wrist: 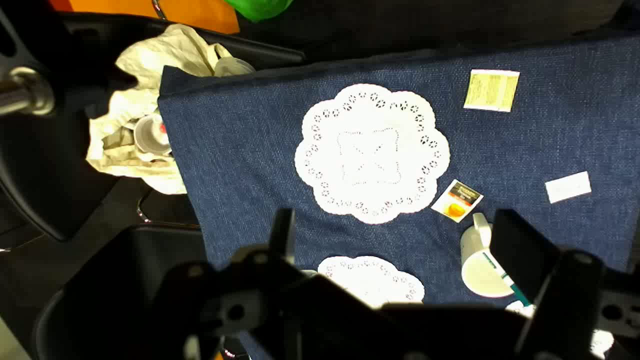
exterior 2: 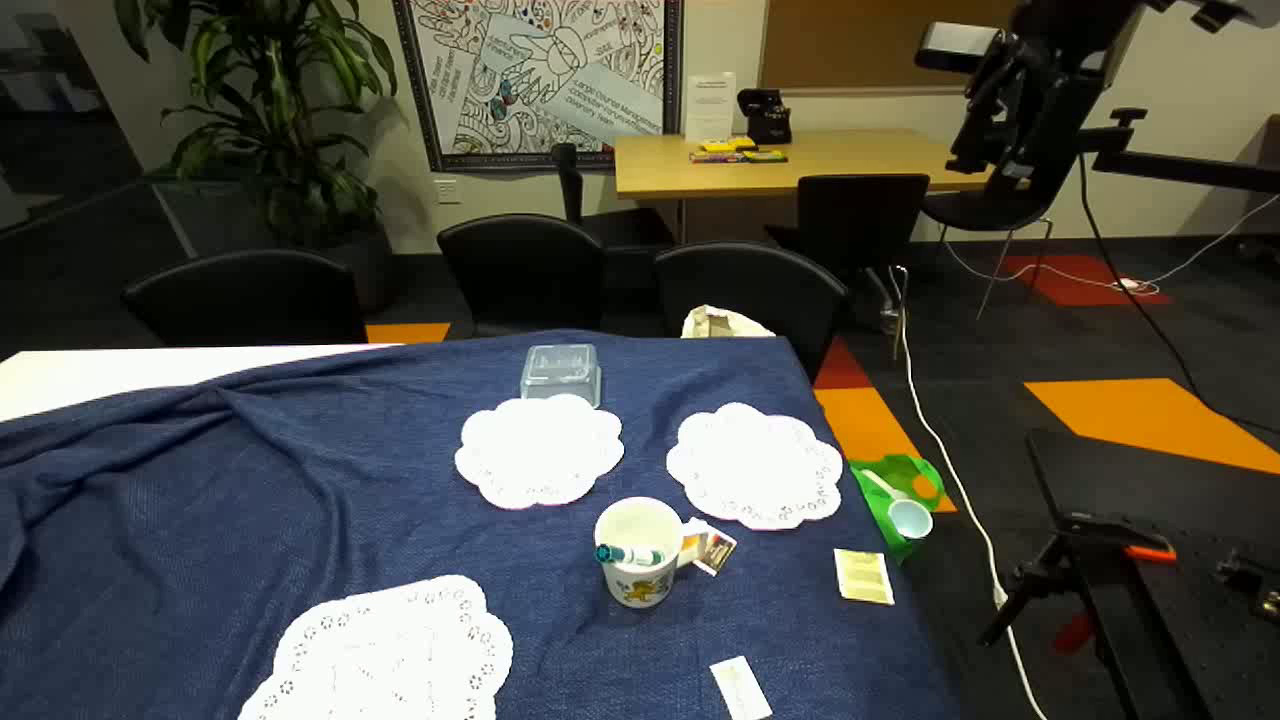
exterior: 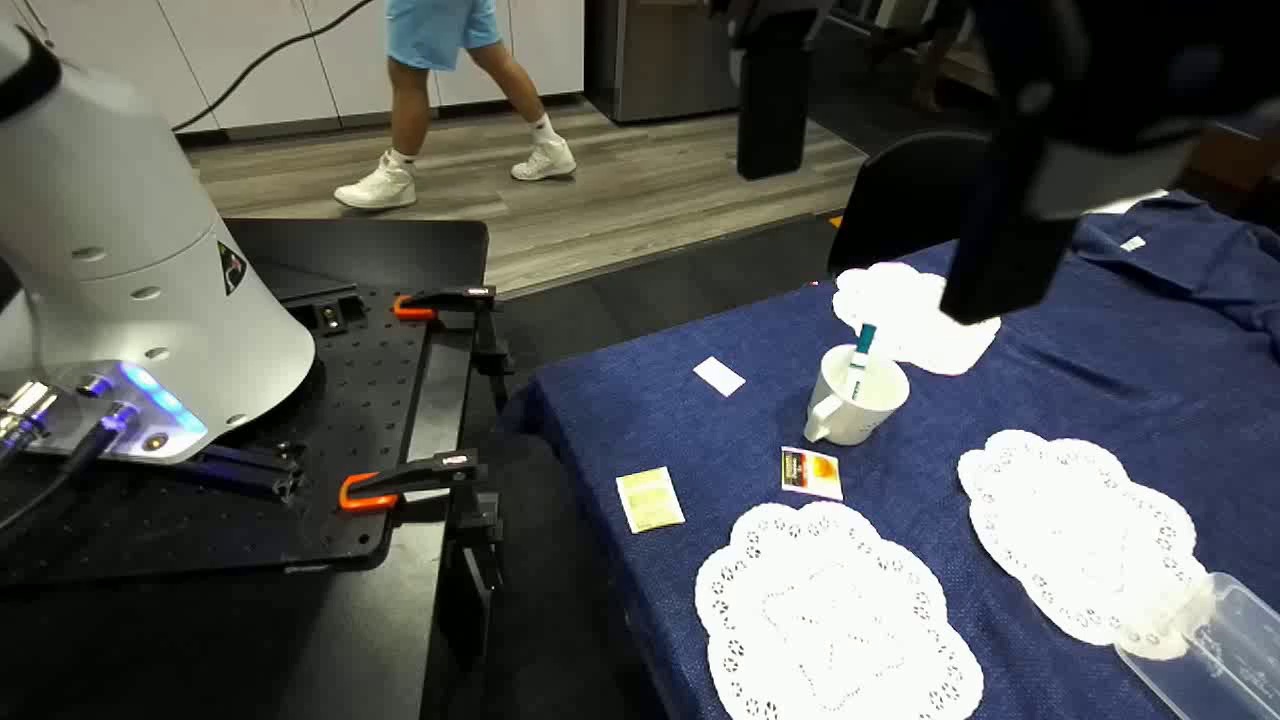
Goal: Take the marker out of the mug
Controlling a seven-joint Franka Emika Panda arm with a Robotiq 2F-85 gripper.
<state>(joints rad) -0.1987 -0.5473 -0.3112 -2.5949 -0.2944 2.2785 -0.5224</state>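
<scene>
The gripper (wrist: 397, 230) is held higher than the mug (exterior: 846, 418), jaws parted wide; the marker (exterior 2: 628, 555) is tilted inside the mug, a clear container (exterior 2: 562, 370) set well apart.

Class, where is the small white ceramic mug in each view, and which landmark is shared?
In an exterior view, the mug: right of centre.
In an exterior view, the mug: below centre.
In the wrist view, the mug: lower right, partly hidden.
Shared landmark: the flat rectangular black-and-orange packet near the mug.
</scene>
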